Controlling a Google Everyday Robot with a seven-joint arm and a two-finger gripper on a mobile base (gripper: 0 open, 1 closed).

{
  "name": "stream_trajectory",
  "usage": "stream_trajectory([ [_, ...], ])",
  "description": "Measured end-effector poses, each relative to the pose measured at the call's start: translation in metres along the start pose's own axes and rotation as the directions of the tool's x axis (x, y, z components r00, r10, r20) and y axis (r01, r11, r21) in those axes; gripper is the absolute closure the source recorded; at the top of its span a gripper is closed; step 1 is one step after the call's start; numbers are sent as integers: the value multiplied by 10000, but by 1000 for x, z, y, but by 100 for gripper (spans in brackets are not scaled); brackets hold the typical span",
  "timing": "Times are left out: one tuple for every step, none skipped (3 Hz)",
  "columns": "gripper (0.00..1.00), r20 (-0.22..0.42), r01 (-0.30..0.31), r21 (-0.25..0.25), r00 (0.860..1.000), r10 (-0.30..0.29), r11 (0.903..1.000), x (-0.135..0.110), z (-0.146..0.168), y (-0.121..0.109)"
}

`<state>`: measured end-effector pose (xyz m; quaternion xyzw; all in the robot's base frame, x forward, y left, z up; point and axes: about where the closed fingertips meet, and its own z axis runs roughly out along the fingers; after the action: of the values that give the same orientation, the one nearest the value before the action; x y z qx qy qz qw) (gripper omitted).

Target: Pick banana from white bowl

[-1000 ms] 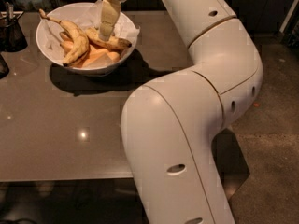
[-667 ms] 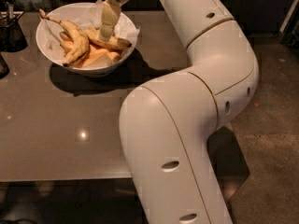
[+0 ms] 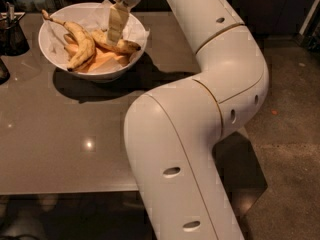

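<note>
The white bowl [image 3: 60, 64] stands at the far left of the grey table. The banana [image 3: 114, 45], fairly straight and speckled with a dark tip at its right end, lies across the bowl's right half. A strongly curved banana [image 3: 81, 43] with a long thin stem lies to its left, on pale orange pieces [image 3: 102, 59]. My gripper [image 3: 115, 29] hangs down from the wrist into the bowl, right over the middle of the banana and touching or almost touching it. The banana rests in the bowl.
A small dark container [image 3: 12, 34] holding utensils stands left of the bowl, and another dark object [image 3: 2, 71] sits at the left edge. My large white arm [image 3: 200, 124] covers the table's right side. The table's front edge [image 3: 65, 190] runs along the bottom left.
The gripper stays over the banana in the bowl. The arm's lower links have shifted slightly. The fruit has not moved.
</note>
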<state>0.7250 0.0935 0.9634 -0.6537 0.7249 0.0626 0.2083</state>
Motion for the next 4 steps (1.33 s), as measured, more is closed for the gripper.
stream_trajectory([
  [21, -24, 176, -16, 9998, -176, 9998, -3, 4, -1],
  [23, -36, 365, -83, 9993, -366, 9993, -9, 8, 1],
  [35, -100, 493, -144, 9987, -494, 9987, -15, 12, 3],
  [36, -162, 521, -231, 9985, -525, 9984, -17, 17, 4],
])
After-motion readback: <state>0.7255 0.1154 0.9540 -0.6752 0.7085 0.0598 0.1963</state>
